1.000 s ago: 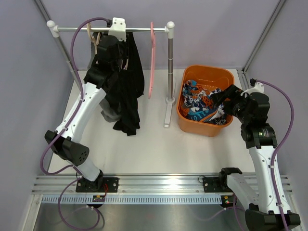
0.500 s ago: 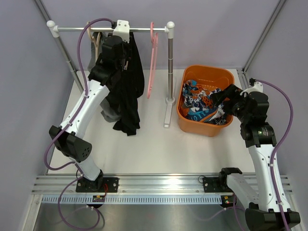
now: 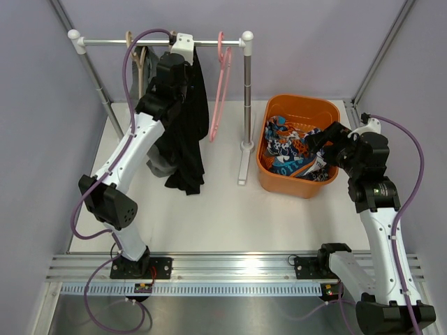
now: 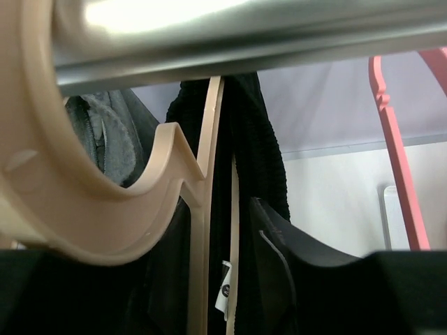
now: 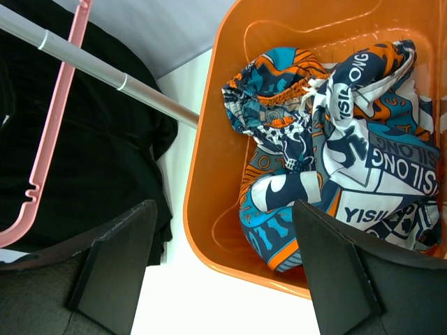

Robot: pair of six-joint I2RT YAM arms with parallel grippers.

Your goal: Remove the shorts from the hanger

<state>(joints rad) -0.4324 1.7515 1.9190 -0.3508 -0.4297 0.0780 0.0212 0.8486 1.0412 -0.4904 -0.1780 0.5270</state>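
One white surface [image 3: 230,216], grey walls [image 3: 314,42]; orange basket [image 3: 302,98] holds printed shorts [image 3: 293,150]; right gripper [image 5: 223,209] wide, empty; left gripper [image 4: 216,265] unclear.

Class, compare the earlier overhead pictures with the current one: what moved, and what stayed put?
The left gripper slid rightward along the rail, close to the hanging black shorts. The right gripper, open over the orange basket, and the printed shorts inside it stayed put.

Three shorts [image 3: 187,132], one basket [image 3: 302,98], one pink hanger [image 3: 218,91].
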